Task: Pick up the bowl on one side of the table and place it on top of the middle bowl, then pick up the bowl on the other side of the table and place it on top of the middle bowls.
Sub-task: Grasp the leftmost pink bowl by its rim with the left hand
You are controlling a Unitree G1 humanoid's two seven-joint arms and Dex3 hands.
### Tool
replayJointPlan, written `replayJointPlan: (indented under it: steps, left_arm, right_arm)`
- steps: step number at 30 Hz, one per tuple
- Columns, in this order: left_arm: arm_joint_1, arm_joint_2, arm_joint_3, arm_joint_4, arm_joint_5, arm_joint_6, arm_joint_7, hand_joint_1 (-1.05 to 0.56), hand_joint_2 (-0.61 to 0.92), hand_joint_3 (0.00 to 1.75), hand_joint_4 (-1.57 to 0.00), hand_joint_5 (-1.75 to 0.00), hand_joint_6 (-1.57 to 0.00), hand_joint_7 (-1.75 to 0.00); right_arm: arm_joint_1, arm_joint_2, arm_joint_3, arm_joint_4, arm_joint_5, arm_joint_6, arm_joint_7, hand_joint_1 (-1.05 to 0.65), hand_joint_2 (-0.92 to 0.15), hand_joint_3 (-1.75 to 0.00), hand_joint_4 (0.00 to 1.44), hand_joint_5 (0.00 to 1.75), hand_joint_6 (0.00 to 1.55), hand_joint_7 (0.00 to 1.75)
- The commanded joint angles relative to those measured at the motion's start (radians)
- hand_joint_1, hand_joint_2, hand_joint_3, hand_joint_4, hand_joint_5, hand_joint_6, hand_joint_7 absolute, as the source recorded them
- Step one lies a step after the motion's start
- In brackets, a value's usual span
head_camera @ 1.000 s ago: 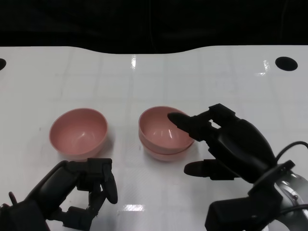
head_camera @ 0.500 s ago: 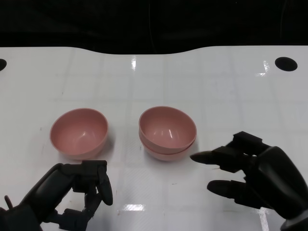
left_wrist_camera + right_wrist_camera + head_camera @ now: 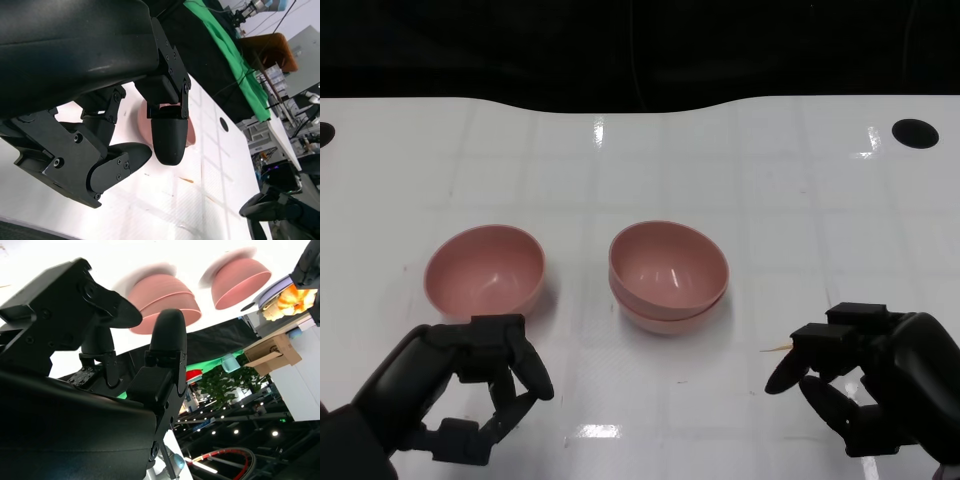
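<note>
With one pink bowl nested in the middle stack [image 3: 668, 275], the left hand [image 3: 470, 395], empty with fingers nearly closed, should reach toward twelve o'clock and grip the left pink bowl [image 3: 485, 273] by its rim; the right hand [image 3: 875, 385] hangs empty, fingers loosely curled.

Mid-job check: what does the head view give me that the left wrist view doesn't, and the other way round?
Of the two, only the head view shows the lone pink bowl on the robot's left, the two-bowl stack in the middle seen whole, and both hands together, neither holding anything.

Of the two, only the left wrist view shows the room beyond the table: a green cloth, a brown chair and cluttered equipment.

Both show the white table, the left hand with nothing in it, the right hand, a black hole in the tabletop, and some pink bowl; in the wrist view the fingers hide most of it.
</note>
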Motion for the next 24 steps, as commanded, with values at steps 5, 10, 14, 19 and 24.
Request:
replayJointPlan:
  steps: [5, 10, 14, 19, 24]
  left_arm:
    - [-0.018, 0.036, 0.05, -0.093, -0.012, 0.088, 0.021, -0.18, 0.86, 0.4, -0.67, -0.95, -0.81, -0.44]
    - [-0.041, 0.086, 0.078, -0.158, 0.143, 0.11, 0.087, -0.28, 0.92, 0.16, -0.62, -0.67, -0.76, -0.1]
    - [-0.042, 0.11, 0.087, -0.217, 0.235, 0.119, 0.126, -0.22, 0.92, 0.1, -0.65, -0.52, -0.72, -0.02]
    - [-0.053, 0.15, 0.098, -0.276, 0.364, 0.166, 0.156, -0.33, 0.91, 0.03, -0.57, -0.42, -0.6, 0.0]
    - [-0.076, 0.191, 0.076, -0.311, 0.539, 0.218, 0.177, -0.42, 0.92, 0.01, -0.49, -0.32, -0.53, 0.0]
  right_arm:
    - [-0.029, 0.016, -0.013, 0.038, 0.018, 0.006, -0.013, -0.08, -0.14, -1.67, 0.99, 1.73, 0.89, 1.48]
    - [-0.029, 0.022, -0.015, 0.035, 0.011, 0.022, -0.014, -0.07, -0.11, -1.69, 1.02, 1.75, 0.86, 1.56]
    - [-0.014, 0.019, -0.019, 0.017, 0.017, 0.04, 0.002, -0.07, -0.12, -1.68, 1.01, 1.75, 0.85, 1.57]
    - [-0.009, 0.016, -0.016, 0.005, 0.02, 0.053, 0.019, -0.06, -0.13, -1.65, 1.0, 1.75, 0.83, 1.57]
    - [-0.002, 0.015, -0.017, -0.002, 0.018, 0.058, 0.03, -0.07, -0.14, -1.63, 0.99, 1.75, 0.83, 1.57]
